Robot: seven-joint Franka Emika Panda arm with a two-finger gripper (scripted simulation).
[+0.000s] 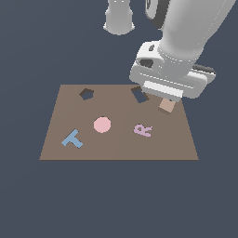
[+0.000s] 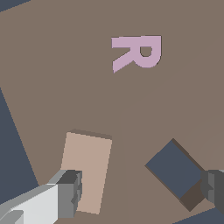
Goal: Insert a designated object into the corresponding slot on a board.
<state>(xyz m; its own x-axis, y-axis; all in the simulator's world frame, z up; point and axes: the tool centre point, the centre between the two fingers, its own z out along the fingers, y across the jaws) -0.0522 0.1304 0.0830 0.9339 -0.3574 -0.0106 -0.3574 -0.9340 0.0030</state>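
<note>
Hanging over the board (image 1: 118, 144) in the upper right of the exterior view, the end effector (image 1: 166, 98) covers the tan block (image 1: 167, 106), which peeks out just right of the dark rectangular slot (image 1: 139, 95), probably for a pickup. In the wrist view, the fingers (image 2: 70, 192) stand wide apart. One overlaps the flat, plain block (image 2: 87, 170) at lower left; the slot (image 2: 175, 168) lies at lower right, the lilac R (image 2: 138, 51) above.
</note>
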